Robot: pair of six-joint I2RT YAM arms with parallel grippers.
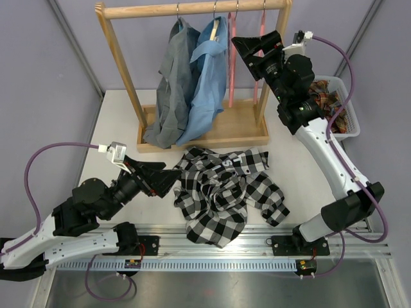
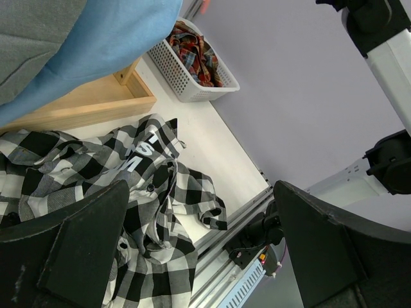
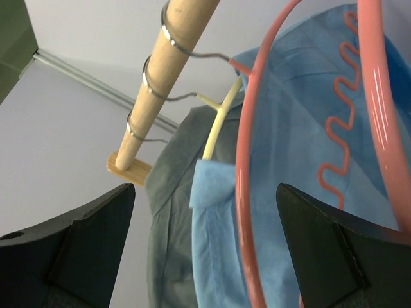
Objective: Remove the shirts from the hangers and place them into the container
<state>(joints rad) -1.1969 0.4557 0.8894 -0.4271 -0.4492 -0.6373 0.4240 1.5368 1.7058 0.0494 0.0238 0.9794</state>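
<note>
Both left pincer (image 1: 171, 178) and right pincer (image 1: 253, 46) stand spread; the checked shirt (image 1: 221, 192) lies loose at the front edge of the surface (image 1: 119, 125), awaiting the basket (image 2: 185, 78).

A clothes rack (image 1: 148, 10) stands at the back of the surface (image 1: 115, 122). On its rail hang the leftmost shirt (image 1: 170, 83) and the second shirt (image 1: 205, 77) touching it — then two bare hangers (image 1: 232, 58) further right. The third shirt (image 1: 218, 192) lies before the rack. The container (image 1: 351, 110) sits right of the rack, with cloth (image 1: 324, 99) inside.
</note>
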